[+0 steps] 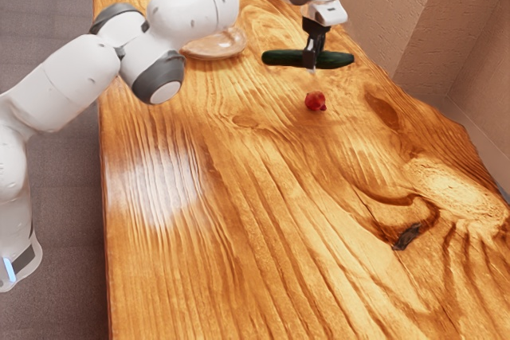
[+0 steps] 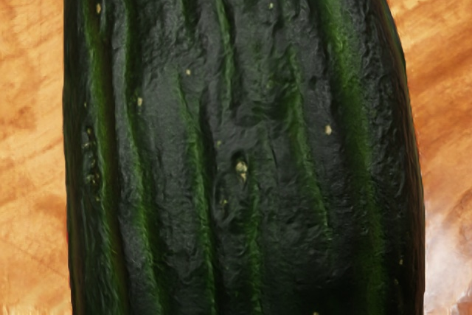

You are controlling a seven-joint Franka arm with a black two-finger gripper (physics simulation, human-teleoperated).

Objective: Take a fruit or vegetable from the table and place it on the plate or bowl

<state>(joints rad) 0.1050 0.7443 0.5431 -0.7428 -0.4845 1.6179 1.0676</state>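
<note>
One arm (image 1: 191, 9), yours, comes in from the exterior view's left over a wood table (image 1: 263, 220), w/ the gripper (image 1: 311, 60) pointing straight down onto the middle of a dark green cucumber (image 1: 279, 57)

Cucumber lies approx level at the far side of the table. It looks to be resting on the wood or barely off it; can't tell which. In the wrist view its ridged skin sits right under the hand, w/ wood grain on either side

Hand state: can't tell whether it's clamped on the cucumber or loose around it

Clear glass bowl (image 1: 223, 47) sits near the cucumber, toward the exterior view's left, partly behind the arm. Small red fruit (image 1: 315, 102) lies on the table nearer the camera, apart from the cucumber

Step in hand, as I judge it: the grasp on the cucumber. Pick isn't finished, and the cucumber isn't in the bowl

Next move calls for:
- a firm hold at mid-length, so neither end dips
- a straight lift to clear the table
- a short carry toward the exterior view's left, over the bowl
- lowering close before you let go. The cucumber looks long vs the bowl, so centre it or it may roll off the rim
</note>
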